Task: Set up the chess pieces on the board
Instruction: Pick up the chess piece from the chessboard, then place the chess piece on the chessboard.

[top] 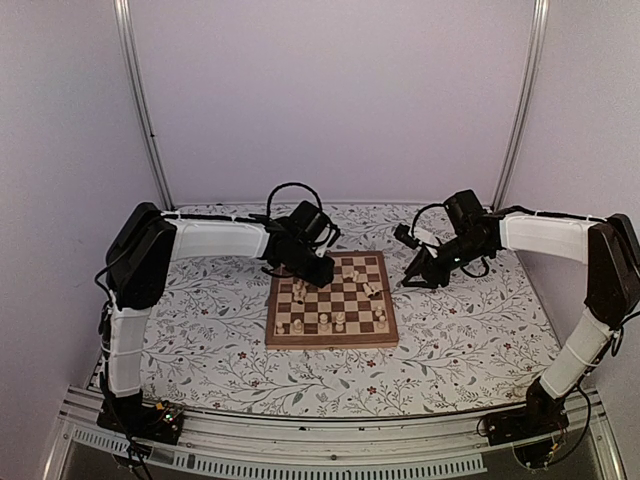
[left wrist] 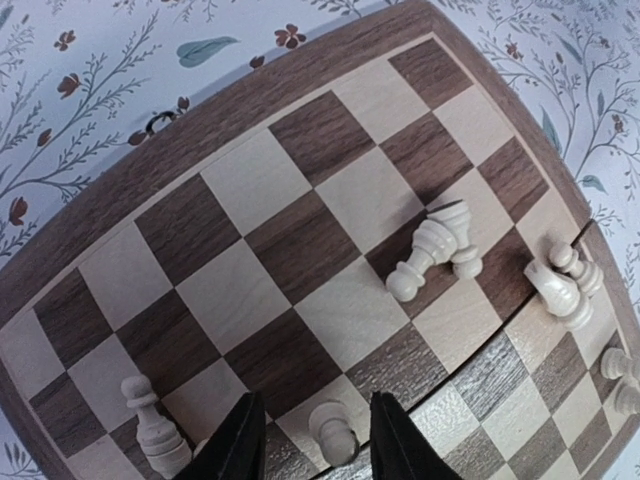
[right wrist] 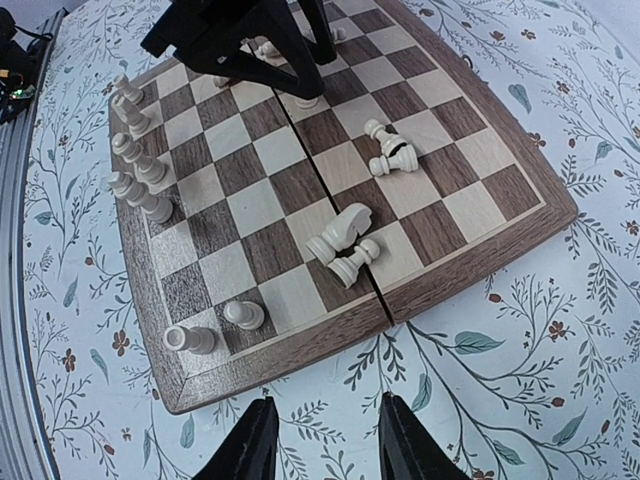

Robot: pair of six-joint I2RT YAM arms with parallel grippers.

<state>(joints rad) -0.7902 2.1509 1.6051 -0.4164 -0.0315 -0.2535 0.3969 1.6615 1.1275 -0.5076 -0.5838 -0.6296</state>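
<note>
The board (top: 330,342) lies in the middle of the table cover. Pale chess pieces stand along its near row (top: 325,322); others lie toppled on its far half (top: 368,286). My left gripper (top: 318,268) hovers low over the board's far left part. In the left wrist view it (left wrist: 314,420) is open, with a small upright pawn (left wrist: 333,432) between the fingers and a gap on each side. Two toppled pairs (left wrist: 432,250) (left wrist: 560,285) lie beyond it. My right gripper (top: 412,278) hangs open over the cloth, right of the board (right wrist: 300,355), with nothing in it (right wrist: 323,400).
A floral table cover (top: 460,340) surrounds the board. In the right wrist view several pieces stand along the board's left edge (right wrist: 135,165), two more stand at its near corner (right wrist: 243,315), and the left arm (right wrist: 250,40) looms over the far side.
</note>
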